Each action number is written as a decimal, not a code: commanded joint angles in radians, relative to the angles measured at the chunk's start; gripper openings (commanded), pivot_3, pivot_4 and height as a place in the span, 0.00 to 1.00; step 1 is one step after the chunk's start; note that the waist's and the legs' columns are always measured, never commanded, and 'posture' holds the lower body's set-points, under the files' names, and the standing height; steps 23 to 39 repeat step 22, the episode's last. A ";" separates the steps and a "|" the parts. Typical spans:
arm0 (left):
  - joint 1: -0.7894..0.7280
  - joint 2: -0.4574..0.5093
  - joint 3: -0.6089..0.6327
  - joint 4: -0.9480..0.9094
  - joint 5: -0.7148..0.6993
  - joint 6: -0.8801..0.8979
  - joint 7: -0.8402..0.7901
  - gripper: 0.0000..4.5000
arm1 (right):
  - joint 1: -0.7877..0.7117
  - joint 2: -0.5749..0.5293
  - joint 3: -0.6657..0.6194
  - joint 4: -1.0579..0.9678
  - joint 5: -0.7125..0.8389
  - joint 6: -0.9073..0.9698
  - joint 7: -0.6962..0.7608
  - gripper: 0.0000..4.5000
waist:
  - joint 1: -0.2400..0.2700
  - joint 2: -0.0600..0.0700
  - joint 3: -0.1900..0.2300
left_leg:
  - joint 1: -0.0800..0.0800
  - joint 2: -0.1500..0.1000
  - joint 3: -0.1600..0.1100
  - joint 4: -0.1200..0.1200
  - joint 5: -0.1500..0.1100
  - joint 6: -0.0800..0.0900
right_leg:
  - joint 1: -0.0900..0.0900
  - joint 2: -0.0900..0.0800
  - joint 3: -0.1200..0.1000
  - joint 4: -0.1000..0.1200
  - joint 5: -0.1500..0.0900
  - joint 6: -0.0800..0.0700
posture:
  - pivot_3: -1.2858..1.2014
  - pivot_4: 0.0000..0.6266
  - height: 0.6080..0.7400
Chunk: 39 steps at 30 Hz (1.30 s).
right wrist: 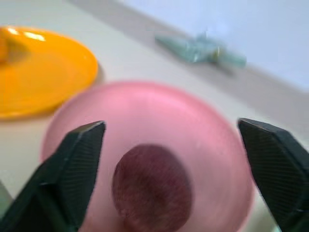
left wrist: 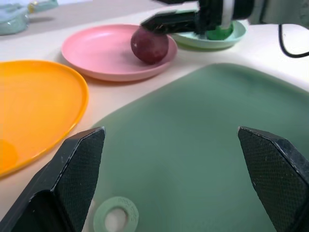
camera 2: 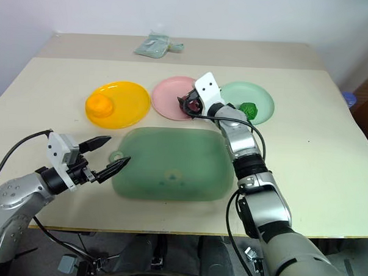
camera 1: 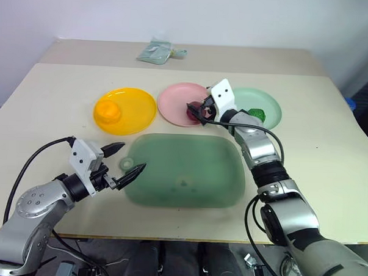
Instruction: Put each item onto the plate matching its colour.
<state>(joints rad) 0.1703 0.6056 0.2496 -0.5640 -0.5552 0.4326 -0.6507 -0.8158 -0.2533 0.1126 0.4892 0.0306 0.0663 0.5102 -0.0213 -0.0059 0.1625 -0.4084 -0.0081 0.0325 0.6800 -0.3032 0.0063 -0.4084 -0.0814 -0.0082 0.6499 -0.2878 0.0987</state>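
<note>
The round purplish-red ball (right wrist: 151, 188) lies on the shallow pink plastic plate (camera 1: 176, 101). Over it hangs the right gripper (right wrist: 169, 159), fingers spread wide and clear of it. Beside the pink plate, the smooth orange ball (camera 1: 107, 112) sits on the yellow-orange plate (camera 1: 136, 108) and the bumpy dark green ball (camera 2: 249, 110) on the pale mint plate (camera 2: 262, 98). Nearer the robot than the pink plate, the left gripper (camera 1: 125, 163) is spread empty at the edge of the large dark-green tray (camera 1: 188, 172).
</note>
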 commanded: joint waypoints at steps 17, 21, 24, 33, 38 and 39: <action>0.087 0.032 0.224 0.187 0.059 -0.152 -0.057 1.00 | 0.662 -0.548 -0.407 -0.516 0.374 0.230 0.443 0.99 | 0.006 0.001 0.000 | 0.003 0.001 -0.001 -0.001 -0.004 0.007 | 0.004 -0.001 0.000 -0.002 0.000 -0.001 | 0.52 0.24 1.00; 0.093 0.024 0.221 0.167 0.054 -0.138 -0.047 1.00 | 0.656 -0.553 -0.409 -0.510 0.379 0.237 0.450 0.99 | 0.008 0.001 0.000 | 0.003 0.001 -0.001 -0.001 -0.004 0.007 | 0.004 -0.001 0.000 -0.002 0.000 -0.001 | 0.52 0.24 1.00; 0.095 0.022 0.221 0.161 0.054 -0.137 -0.044 1.00 | 0.649 -0.551 -0.404 -0.499 0.376 0.231 0.451 0.99 | 0.008 0.001 0.000 | 0.003 0.001 -0.001 -0.001 -0.004 0.007 | 0.005 -0.001 0.000 -0.002 0.000 -0.001 | 0.52 0.24 1.00; 0.095 0.022 0.221 0.161 0.054 -0.137 -0.044 1.00 | 0.649 -0.551 -0.404 -0.499 0.376 0.231 0.451 0.99 | 0.008 0.001 0.000 | 0.003 0.001 -0.001 -0.001 -0.004 0.007 | 0.005 -0.001 0.000 -0.002 0.000 -0.001 | 0.52 0.24 1.00; 0.095 0.022 0.221 0.161 0.054 -0.137 -0.044 1.00 | 0.649 -0.551 -0.404 -0.499 0.376 0.231 0.451 0.99 | 0.008 0.001 0.000 | 0.003 0.001 -0.001 -0.001 -0.004 0.007 | 0.005 -0.001 0.000 -0.002 0.000 -0.001 | 0.52 0.24 1.00; 0.095 0.022 0.221 0.161 0.054 -0.137 -0.044 1.00 | 0.649 -0.551 -0.404 -0.499 0.376 0.231 0.451 0.99 | 0.008 0.001 0.000 | 0.003 0.001 -0.001 -0.001 -0.004 0.007 | 0.005 -0.001 0.000 -0.002 0.000 -0.001 | 0.52 0.24 1.00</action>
